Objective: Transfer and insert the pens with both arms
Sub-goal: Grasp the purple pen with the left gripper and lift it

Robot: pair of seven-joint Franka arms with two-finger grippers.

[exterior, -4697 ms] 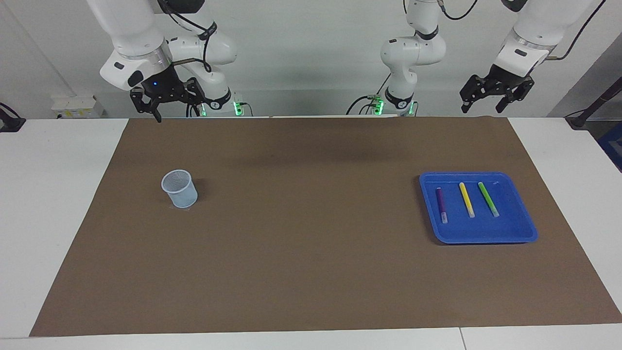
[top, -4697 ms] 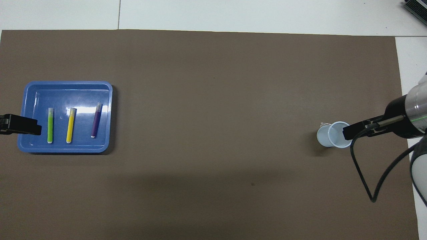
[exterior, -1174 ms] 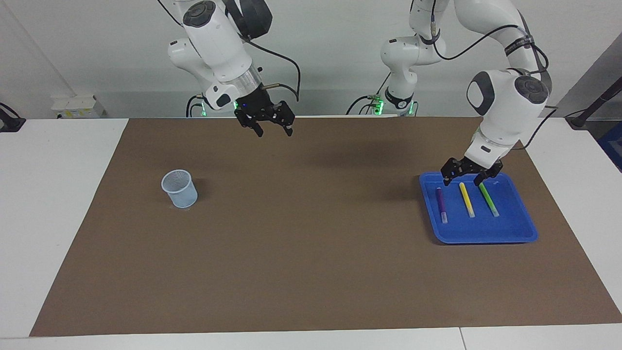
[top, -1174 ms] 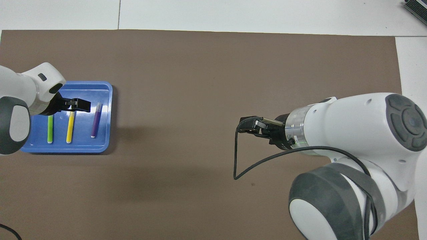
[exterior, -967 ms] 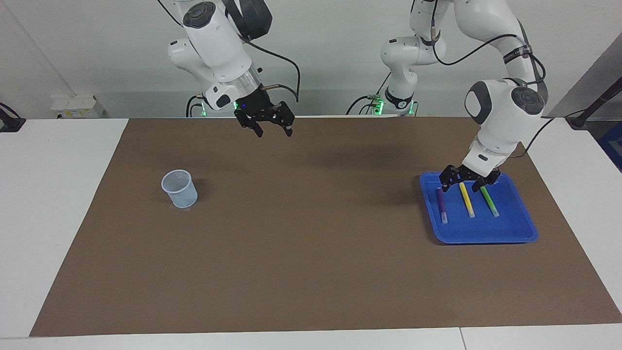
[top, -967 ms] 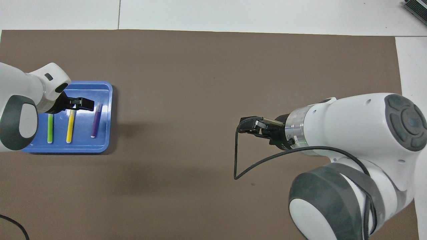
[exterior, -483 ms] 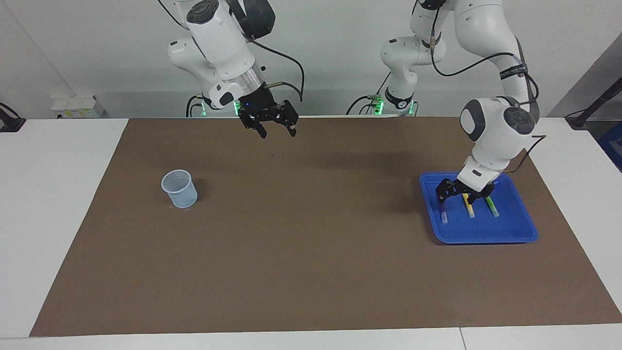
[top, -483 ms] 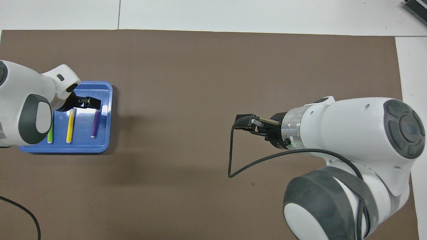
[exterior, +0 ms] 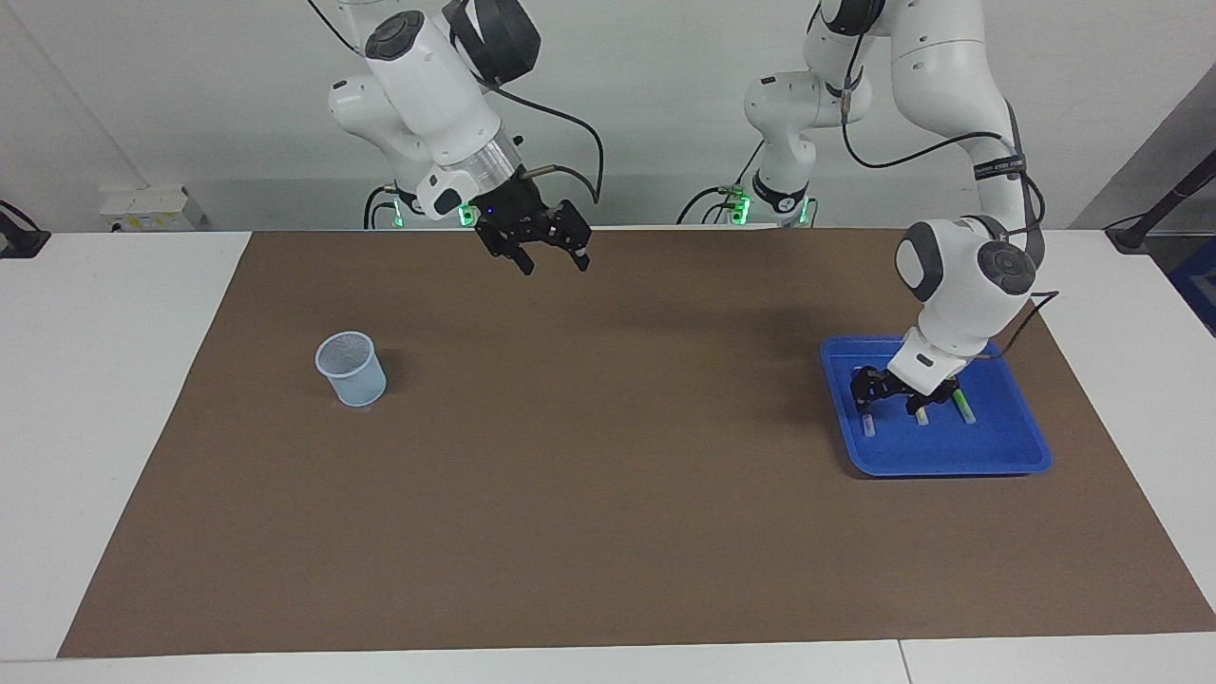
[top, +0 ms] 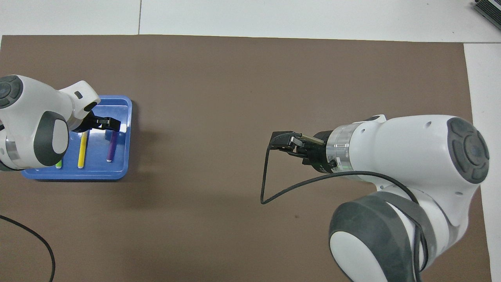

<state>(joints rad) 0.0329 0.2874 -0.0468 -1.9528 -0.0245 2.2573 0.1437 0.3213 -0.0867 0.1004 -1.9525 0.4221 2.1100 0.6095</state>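
Three pens lie side by side in the blue tray (exterior: 950, 465) (top: 74, 174): purple (exterior: 867, 424) (top: 111, 148), yellow (exterior: 921, 418) (top: 82, 149) and green (exterior: 964, 408), mostly hidden under the left arm in the overhead view. My left gripper (exterior: 890, 403) (top: 105, 124) is open and low in the tray, over the purple pen and the gap toward the yellow one. It grips nothing, and I cannot tell whether it touches a pen. My right gripper (exterior: 553, 264) (top: 281, 141) hangs open and empty over the mat's middle.
A pale blue mesh cup (exterior: 351, 369) stands on the brown mat (exterior: 608, 532) toward the right arm's end; the right arm hides it in the overhead view. White table borders the mat. A black cable loops below the right wrist.
The left gripper has come down into the tray, from above the pens to just over the purple one. The right gripper has moved well over toward the left arm's end.
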